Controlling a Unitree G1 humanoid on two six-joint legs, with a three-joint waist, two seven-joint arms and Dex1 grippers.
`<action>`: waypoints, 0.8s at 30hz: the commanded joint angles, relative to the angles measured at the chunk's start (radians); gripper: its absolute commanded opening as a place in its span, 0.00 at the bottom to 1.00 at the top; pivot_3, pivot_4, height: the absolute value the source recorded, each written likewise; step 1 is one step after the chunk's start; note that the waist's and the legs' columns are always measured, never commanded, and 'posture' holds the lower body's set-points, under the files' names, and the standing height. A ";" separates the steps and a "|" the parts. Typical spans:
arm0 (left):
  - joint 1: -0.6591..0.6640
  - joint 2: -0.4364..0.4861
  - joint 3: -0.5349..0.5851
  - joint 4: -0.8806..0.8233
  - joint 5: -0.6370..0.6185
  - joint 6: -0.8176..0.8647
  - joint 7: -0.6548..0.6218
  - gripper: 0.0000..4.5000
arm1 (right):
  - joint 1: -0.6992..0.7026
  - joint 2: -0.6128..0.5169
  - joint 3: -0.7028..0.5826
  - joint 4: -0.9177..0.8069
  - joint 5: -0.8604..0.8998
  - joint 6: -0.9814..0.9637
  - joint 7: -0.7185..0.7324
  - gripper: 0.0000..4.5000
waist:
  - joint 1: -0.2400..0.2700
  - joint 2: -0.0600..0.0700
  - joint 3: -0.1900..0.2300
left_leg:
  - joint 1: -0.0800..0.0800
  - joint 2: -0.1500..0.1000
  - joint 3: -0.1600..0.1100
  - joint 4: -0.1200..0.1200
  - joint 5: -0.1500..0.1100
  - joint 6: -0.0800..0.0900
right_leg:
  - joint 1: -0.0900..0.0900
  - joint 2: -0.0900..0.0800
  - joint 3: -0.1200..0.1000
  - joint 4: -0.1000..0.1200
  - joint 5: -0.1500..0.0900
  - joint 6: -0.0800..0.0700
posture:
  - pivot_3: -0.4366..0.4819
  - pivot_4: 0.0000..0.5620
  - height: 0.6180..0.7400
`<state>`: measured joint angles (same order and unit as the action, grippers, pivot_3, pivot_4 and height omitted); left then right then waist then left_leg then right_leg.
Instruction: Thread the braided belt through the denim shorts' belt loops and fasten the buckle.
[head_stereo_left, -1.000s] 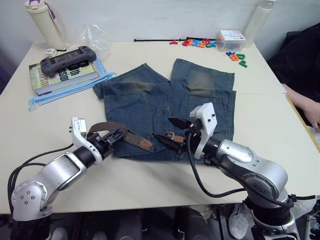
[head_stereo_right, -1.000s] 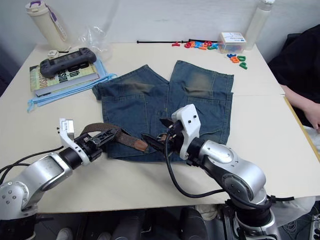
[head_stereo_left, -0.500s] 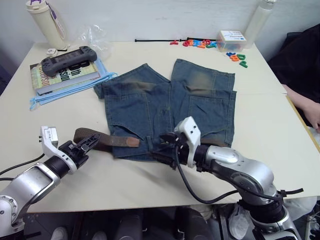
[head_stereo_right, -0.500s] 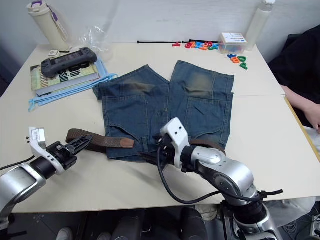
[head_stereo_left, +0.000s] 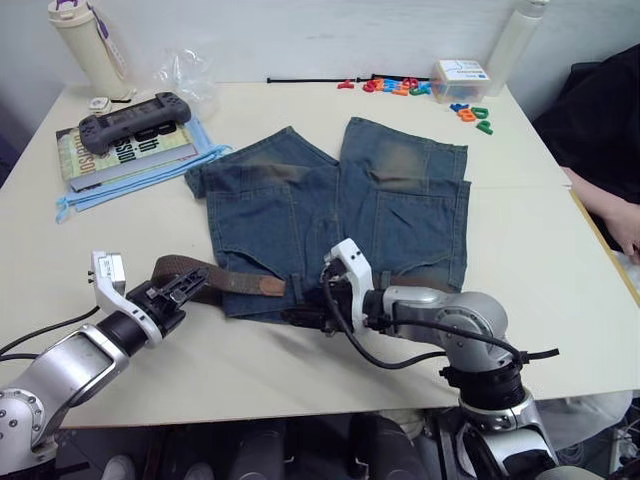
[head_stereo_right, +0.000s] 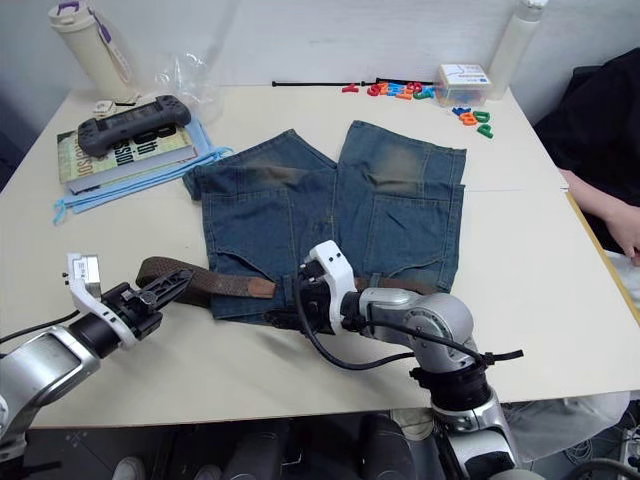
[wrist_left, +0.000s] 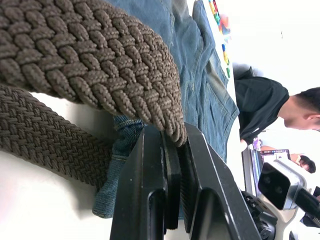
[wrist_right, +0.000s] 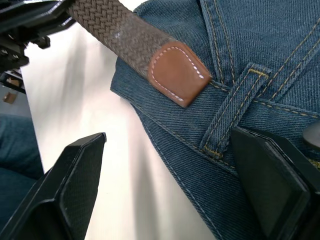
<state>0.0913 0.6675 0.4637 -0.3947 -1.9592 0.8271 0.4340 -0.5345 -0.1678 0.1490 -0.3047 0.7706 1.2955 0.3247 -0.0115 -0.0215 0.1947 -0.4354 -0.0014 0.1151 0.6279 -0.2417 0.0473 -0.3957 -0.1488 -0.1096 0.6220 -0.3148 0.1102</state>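
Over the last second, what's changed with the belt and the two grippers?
The left gripper, shut on the braided belt, pulled it out flatter, so its leather tip now lies just short of a belt loop. The right gripper, open, dropped low over the waistband. The denim shorts stayed put.

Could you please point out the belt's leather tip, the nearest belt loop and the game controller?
leather tip (wrist_right: 175, 74), right wrist view, middle of the brown patch.
belt loop (wrist_right: 235, 105), right wrist view, middle of the strip.
game controller (head_stereo_left: 135, 120), left eye view, its screen.
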 joint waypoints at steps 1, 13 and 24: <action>0.017 0.016 0.020 -0.017 -0.013 0.002 -0.031 0.00 | -0.030 0.060 -0.028 0.019 0.034 0.021 0.001 0.95 | -0.009 0.000 0.000 | 0.000 0.000 0.000 0.000 0.000 0.000 | 0.000 0.000 0.000 0.000 0.000 0.000 | 0.48 0.27 0.81; 0.017 0.075 0.035 0.048 -0.013 0.013 -0.074 0.00 | -0.041 0.120 -0.101 0.029 0.042 0.001 0.013 0.95 | -0.019 0.000 0.000 | -0.001 0.000 0.001 -0.002 0.000 -0.001 | -0.003 0.000 0.001 0.001 0.000 0.000 | 0.48 0.27 0.81; 0.016 0.131 0.077 0.097 -0.013 0.035 -0.119 0.00 | -0.050 0.035 -0.055 0.037 -0.001 -0.002 0.036 0.95 | -0.018 0.000 0.000 | -0.002 0.000 0.003 -0.005 0.001 -0.002 | -0.006 0.000 0.003 0.000 0.000 0.000 | 0.48 0.27 0.81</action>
<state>0.1019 0.7947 0.5126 -0.2960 -1.9592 0.8611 0.3333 -0.5736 -0.1249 0.0944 -0.2433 0.7682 1.3059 0.3460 -0.0299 -0.0212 0.1948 -0.4374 -0.0018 0.1177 0.6231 -0.2409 0.0454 -0.4021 -0.1490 -0.1068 0.6222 -0.3150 0.1098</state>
